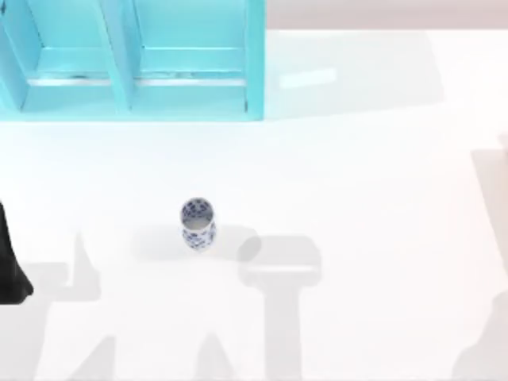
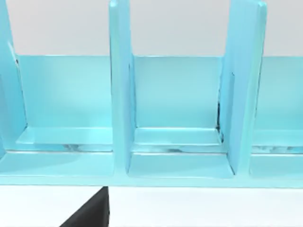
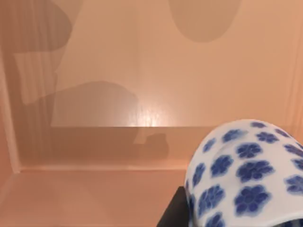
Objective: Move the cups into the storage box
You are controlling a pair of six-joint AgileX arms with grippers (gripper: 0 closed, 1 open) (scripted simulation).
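A blue-flowered cup (image 3: 246,172) is seen close against the right gripper, above a tan box floor (image 3: 94,198); whether it is clamped cannot be told. Release is best made low and level. A second cup (image 1: 197,224) stands mid-table.

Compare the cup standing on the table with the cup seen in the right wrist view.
The cup on the table stands upright and free in the open, in front of the blue shelf unit. The cup in the right wrist view is close to that arm's camera, tilted, with a dark gripper part beside it, before a peach-coloured box interior. Both are white with the same dark-blue floral pattern.
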